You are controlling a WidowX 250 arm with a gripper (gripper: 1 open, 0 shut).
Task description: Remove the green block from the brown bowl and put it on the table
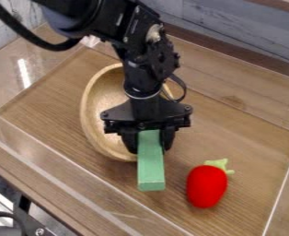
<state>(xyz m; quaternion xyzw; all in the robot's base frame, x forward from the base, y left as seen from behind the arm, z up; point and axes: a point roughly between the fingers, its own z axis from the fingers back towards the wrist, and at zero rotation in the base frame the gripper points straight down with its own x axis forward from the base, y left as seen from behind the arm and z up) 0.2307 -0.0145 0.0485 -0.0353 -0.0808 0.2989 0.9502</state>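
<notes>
The light green block [151, 166] hangs lengthwise from my gripper [148, 135], which is shut on its upper end. Its lower end reaches down to the table [246, 111] just in front of the brown bowl [99, 101]; I cannot tell whether it touches the wood. The bowl is tipped up on its side behind my arm, its hollow facing the camera, and most of it is hidden by the black wrist. The block is outside the bowl.
A red strawberry-shaped toy [209, 184] with a green top lies on the table to the right of the block. Clear acrylic walls [61, 198] edge the tabletop at the front and left.
</notes>
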